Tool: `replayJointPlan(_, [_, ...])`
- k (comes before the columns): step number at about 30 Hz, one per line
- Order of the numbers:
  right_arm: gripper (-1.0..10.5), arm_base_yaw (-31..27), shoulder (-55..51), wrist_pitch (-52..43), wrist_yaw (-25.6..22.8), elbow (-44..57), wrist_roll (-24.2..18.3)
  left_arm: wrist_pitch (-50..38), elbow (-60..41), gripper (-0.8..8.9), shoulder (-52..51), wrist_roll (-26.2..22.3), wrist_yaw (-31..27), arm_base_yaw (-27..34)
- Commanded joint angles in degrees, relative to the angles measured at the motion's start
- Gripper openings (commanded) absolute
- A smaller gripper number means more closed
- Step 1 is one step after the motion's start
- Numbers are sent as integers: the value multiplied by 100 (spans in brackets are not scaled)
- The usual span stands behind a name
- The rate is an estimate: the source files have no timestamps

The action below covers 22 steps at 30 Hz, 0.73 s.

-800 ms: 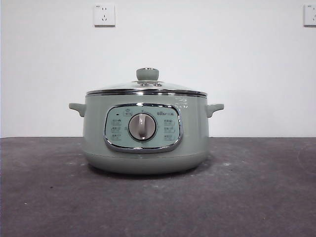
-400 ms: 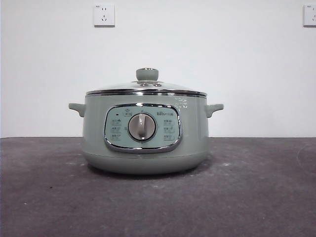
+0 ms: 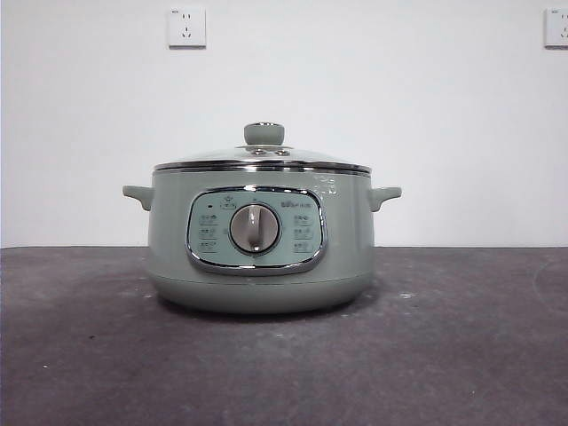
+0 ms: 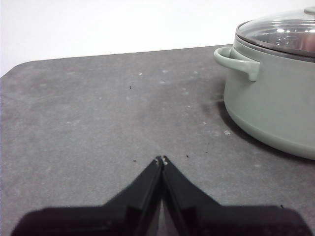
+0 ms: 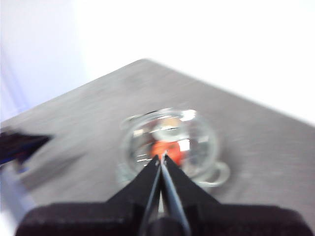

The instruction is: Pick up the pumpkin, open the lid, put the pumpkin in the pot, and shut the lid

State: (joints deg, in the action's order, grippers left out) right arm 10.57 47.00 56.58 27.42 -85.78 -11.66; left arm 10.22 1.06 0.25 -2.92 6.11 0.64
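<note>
The sage-green pot stands in the middle of the table with the glass lid seated on it. In the blurred right wrist view, from high above, the orange pumpkin shows through the lid, inside the pot. My right gripper is shut and empty, well above the pot. My left gripper is shut and empty, low over the table, apart from the pot and facing its side handle. Neither gripper shows in the front view.
The dark grey table runs to a white wall with two sockets. A dark blurred shape lies at the edge of the right wrist view.
</note>
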Motion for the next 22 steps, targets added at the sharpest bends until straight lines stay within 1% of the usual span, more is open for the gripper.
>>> replayJointPlan(1, [1,-308,-544,-610,-214,933,-37,7,-90,-3,-17,35,-9,17])
replayJointPlan(6, [1,-450,-1738,-2347,-238,2922,166,7,-90,-3,-17,35,-9,17])
replayJointPlan(8, [1,-450,-2146,-2997,-243,3683,337,7,-90,-3,-17,35,-9,17])
replayJointPlan(10, [1,-450,-2535,-3609,-254,4452,595,7,-90,-3,-17,35,-9,17])
replayJointPlan(11, [1,-450,-2695,-3842,-297,4767,695,7,-90,-3,-17,35,-9,17])
replayJointPlan(12, [1,-450,-2876,-4054,-455,5112,820,7,-90,-3,-17,35,-9,17])
replayJointPlan(15, [1,-448,-3386,-4437,-1032,5987,1110,7,-90,-3,-17,35,-9,17])
replayJointPlan(16, [1,-448,-3550,-4540,-1141,6253,1193,7,-90,-3,-17,35,-9,17])
replayJointPlan(20, [1,-444,-4026,-4927,-1185,7088,1222,7,-90,-3,-17,35,-7,17])
replayJointPlan(22, [1,-444,-4194,-5053,-1410,7420,1226,7,-90,-3,-17,35,-9,17])
